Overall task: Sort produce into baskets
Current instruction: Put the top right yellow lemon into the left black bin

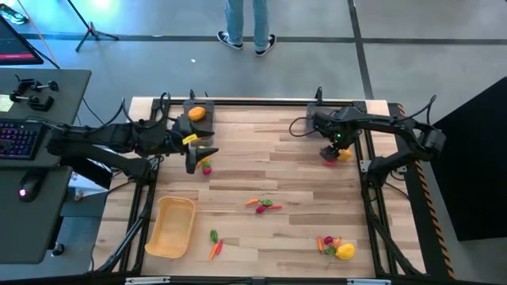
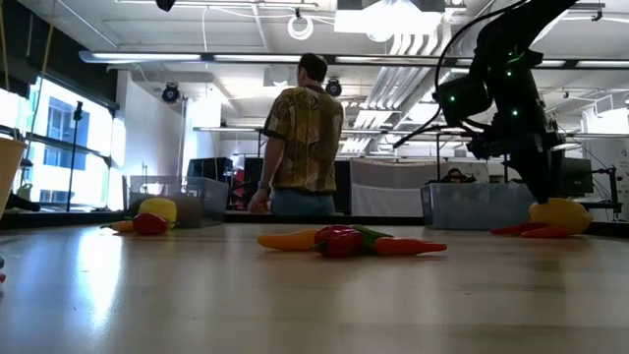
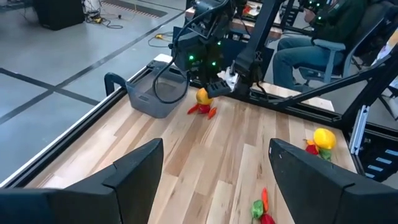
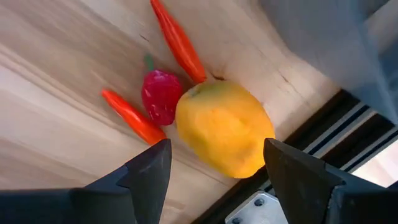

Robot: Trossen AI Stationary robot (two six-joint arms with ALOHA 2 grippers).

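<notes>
In the overhead view, at lower left, the tan tray (image 1: 173, 228) sits bare, with a green piece and a small carrot (image 1: 215, 249) just to its right. Above it, at centre left, the left gripper (image 1: 192, 156) hangs with fingers spread and nothing between them, close to a small red and green piece (image 1: 206, 167); a dark bin (image 1: 198, 110) at the table's top edge already holds an orange fruit (image 1: 196, 113).

In the middle lies a cluster of a red pepper and carrots (image 1: 263, 204). At lower right sit a yellow fruit (image 1: 345, 252) and small pieces.

At upper right, the right gripper (image 1: 336, 150) is poised over an orange-yellow fruit (image 4: 225, 129), fingers spread either side of it and not yet pinching. A red pepper (image 4: 160, 97) touches the fruit, and two slim chillies (image 4: 179, 40) lie close by.

To do this grasp well, I judge it should descend straight, centred on the fruit's widest part, and close gently, since the rounded shape could squirt out or drag the pepper along.
</notes>
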